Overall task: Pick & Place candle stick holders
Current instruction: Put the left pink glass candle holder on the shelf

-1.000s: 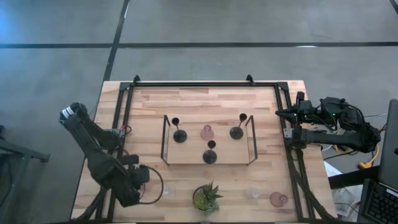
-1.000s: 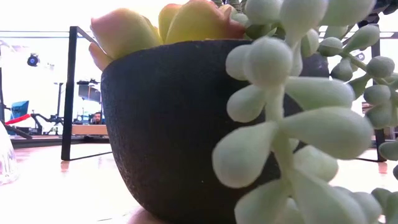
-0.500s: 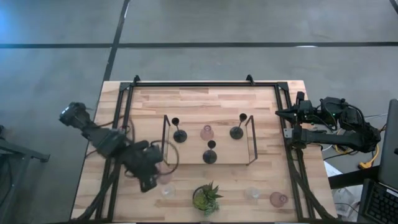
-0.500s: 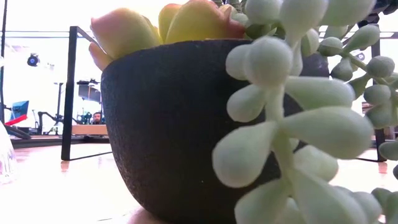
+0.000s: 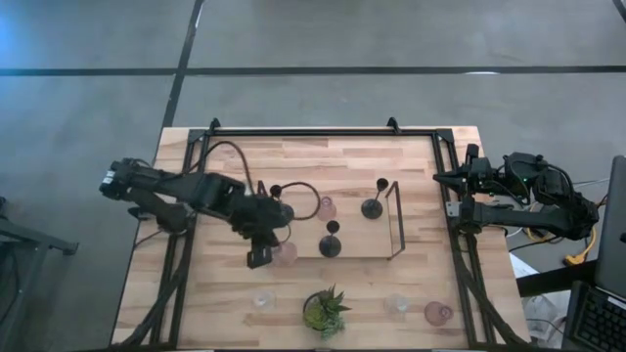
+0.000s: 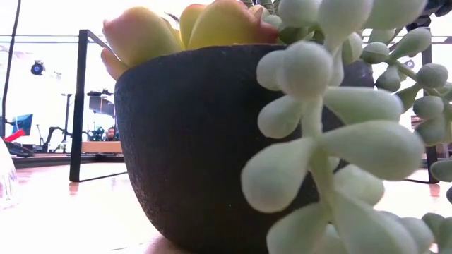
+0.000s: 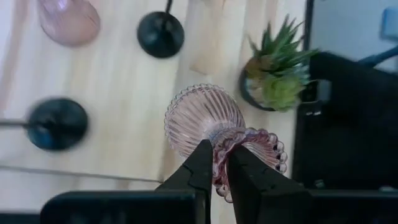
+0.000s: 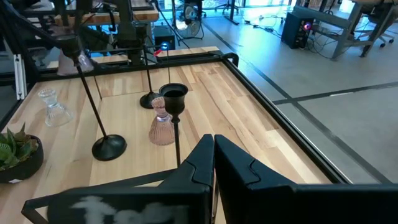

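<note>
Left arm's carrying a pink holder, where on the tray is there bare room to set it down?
The left gripper holds the ribbed pink glass holder over the wire-framed wooden tray at its front-left. Bare wood: front-right corner, right of the front black round-based holder, and the back strip. The middle row is crowded.

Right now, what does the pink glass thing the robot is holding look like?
The pink candle stick holder is ribbed, see-through glass with a round flared body and a beaded, frilly rim. It lies tilted on its side in the air, pinched at its rim by the left gripper, above the wooden tray near its front left end. Only the gripper's fingers touch it.
</note>
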Controlling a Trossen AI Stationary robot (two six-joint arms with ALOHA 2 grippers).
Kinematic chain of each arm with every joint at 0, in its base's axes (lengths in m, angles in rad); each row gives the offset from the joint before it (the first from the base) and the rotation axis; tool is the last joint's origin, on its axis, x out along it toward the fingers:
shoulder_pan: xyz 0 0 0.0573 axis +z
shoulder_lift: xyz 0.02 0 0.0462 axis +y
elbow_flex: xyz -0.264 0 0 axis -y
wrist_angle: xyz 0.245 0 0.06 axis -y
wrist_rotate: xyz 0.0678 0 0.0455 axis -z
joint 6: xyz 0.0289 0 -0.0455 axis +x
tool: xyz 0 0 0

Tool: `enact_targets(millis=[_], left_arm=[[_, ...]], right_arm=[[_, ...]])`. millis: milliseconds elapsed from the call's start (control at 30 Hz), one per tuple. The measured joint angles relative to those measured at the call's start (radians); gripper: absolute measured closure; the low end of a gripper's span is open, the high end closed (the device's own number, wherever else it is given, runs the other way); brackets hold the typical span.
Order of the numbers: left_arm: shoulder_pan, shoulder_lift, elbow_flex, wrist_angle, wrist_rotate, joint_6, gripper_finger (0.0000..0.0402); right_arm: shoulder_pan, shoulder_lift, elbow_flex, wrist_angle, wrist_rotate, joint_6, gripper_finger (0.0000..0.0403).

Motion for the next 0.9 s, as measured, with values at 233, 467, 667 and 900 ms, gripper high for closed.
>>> enact_targets(millis=[233,467,667,900], left_arm=[[0.024,0.003,0.010,-0.015,-0.047,0.254,0.0370],[0.024,0.005,0.012,-0.032,-0.057,0.501,0.0370],[0.061,0.052,0.013,-0.055,-0.084,0.731,0.0370],[0.116,0.169,0.120,-0.160,-0.121,0.836,0.0370]], right_arm=[[0.000,0.000,0.000,0.000,0.000,0.000,0.0394],[0.000,0.000,0.000,0.000,0.000,0.000,0.0394],[0.000,0.000,0.000,0.000,0.000,0.000,0.0394],[0.000,0.000,0.000,0.000,0.000,0.000,0.0394]])
